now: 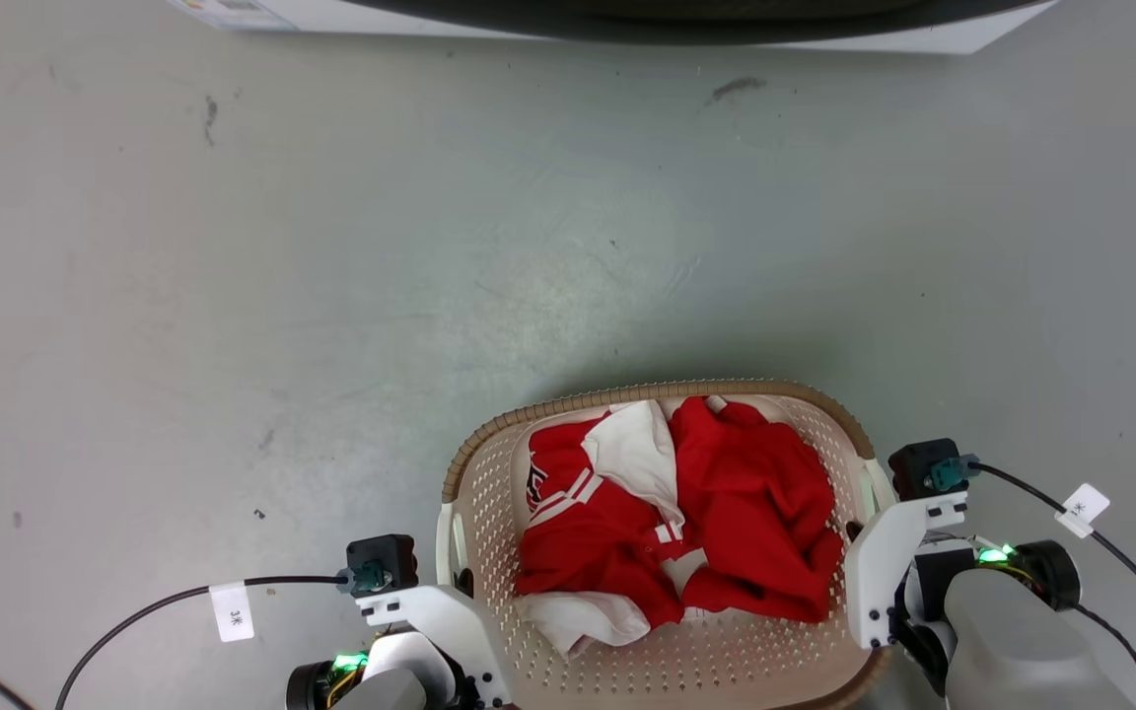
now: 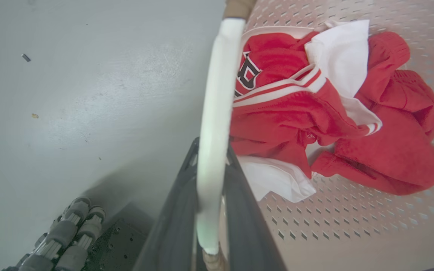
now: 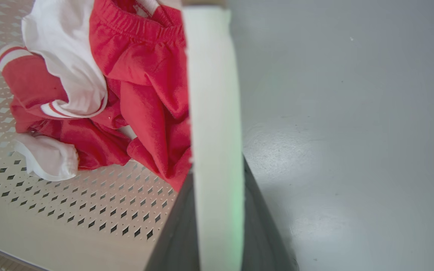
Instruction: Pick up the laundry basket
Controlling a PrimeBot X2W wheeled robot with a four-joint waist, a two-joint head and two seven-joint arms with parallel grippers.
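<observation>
The laundry basket (image 1: pixel 485 493) is low in the head view, between our arms, with grey floor (image 1: pixel 331 247) around it and red and white clothes (image 1: pixel 745 493) heaped inside. Our left gripper (image 2: pixel 211 150) clasps the white left handle (image 2: pixel 217 94), and our right gripper (image 3: pixel 217 169) clasps the right handle (image 3: pixel 211 75). The left cable tag (image 1: pixel 233 611) reads "3米". The right cable tag (image 1: pixel 1081 510) is too small to read.

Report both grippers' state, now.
Left gripper: closed on the laundry basket, one finger each side of its white left handle.
Right gripper: closed on the basket's white right handle.
</observation>
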